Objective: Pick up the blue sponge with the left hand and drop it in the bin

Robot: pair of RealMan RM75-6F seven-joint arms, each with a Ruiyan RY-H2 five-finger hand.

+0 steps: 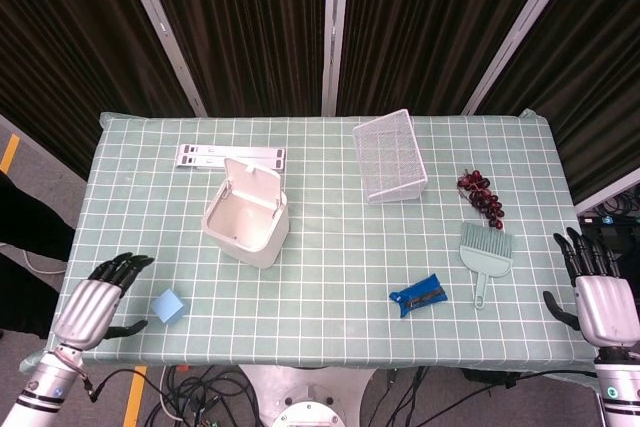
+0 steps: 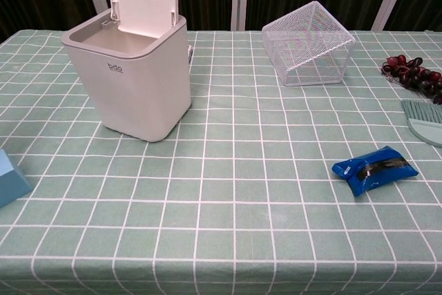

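The blue sponge is a light blue block lying near the table's front left corner; in the chest view only its corner shows at the left edge. My left hand hovers just left of it, fingers apart and holding nothing, a small gap between them. The white bin stands with its lid up, behind and to the right of the sponge, large in the chest view. My right hand stays off the table's right edge, open and empty.
A white wire basket lies tipped at the back. Dark grapes, a green hand brush and a blue packet sit on the right half. A flat white bar lies behind the bin.
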